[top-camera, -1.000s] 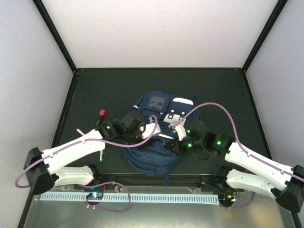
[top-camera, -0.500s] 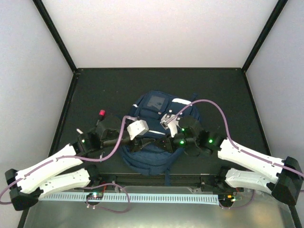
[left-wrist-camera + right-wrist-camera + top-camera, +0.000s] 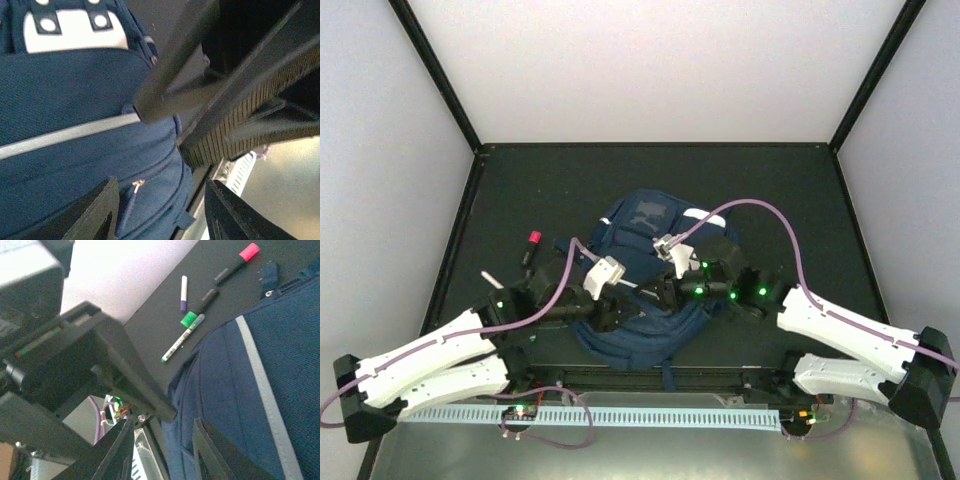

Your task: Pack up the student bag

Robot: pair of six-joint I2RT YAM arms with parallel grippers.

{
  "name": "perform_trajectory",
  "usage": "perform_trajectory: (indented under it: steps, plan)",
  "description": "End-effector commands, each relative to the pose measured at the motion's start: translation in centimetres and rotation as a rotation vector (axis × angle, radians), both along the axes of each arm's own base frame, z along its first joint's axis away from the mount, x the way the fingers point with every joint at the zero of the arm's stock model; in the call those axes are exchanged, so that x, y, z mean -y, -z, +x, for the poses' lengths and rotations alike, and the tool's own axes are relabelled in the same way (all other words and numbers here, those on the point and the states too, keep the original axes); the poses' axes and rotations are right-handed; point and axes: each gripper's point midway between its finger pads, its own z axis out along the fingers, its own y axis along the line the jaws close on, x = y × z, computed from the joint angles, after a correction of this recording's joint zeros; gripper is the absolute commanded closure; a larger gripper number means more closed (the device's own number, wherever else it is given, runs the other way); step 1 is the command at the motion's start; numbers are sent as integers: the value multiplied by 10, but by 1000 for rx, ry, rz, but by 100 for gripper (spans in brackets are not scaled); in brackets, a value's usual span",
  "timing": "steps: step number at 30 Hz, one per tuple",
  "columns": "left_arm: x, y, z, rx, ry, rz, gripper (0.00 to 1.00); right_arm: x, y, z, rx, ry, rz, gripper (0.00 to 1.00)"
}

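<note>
The student bag [image 3: 645,235] lies in the middle of the table, navy with a thin white stripe [image 3: 70,134] and a white buckle patch [image 3: 75,35]. Its zipper pull [image 3: 137,184] shows shut fabric in the left wrist view. My left gripper [image 3: 636,297] hovers over the bag's near part, open, with only fabric beyond its fingers [image 3: 97,210]. My right gripper [image 3: 662,292] faces it from the right, also open, just over the bag's edge [image 3: 185,390]. Neither gripper holds anything.
Pens lie on the table left of the bag: a pink-capped black marker [image 3: 235,262], a white pen with a purple cap [image 3: 184,292], a green-capped marker [image 3: 190,320] and a white pen [image 3: 180,340]. The table's near edge runs on the near side of the grippers.
Both grippers have gone from shut to open and released the bag, which has settled flatter. The left arm has drawn back toward the left; the right gripper has shifted slightly left.
</note>
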Motion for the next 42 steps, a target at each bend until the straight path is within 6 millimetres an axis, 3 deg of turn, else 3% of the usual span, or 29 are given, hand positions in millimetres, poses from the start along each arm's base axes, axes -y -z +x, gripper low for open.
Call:
perform_trajectory:
  steps: [1,6,10,14,22,33,38,42]
  plan:
    - [5,15,-14,-149,-35,4,54,12,-9,9,71,63,-22,63]
    - [9,30,-21,-100,-29,70,60,37,-9,7,205,56,-139,56]
    - [5,40,-12,-7,-40,160,59,53,1,-7,332,-51,-209,49]
    - [6,39,-6,115,7,197,61,58,6,-22,445,-169,-192,43]
    - [16,54,-14,126,99,242,78,59,2,-10,538,-151,-233,41]
    - [10,83,-20,51,87,292,69,58,16,-6,611,-212,-304,40]
    - [4,94,-14,51,49,356,69,57,9,-8,638,-202,-255,40]
    - [-4,94,-5,67,-18,377,62,61,14,-8,647,-189,-263,40]
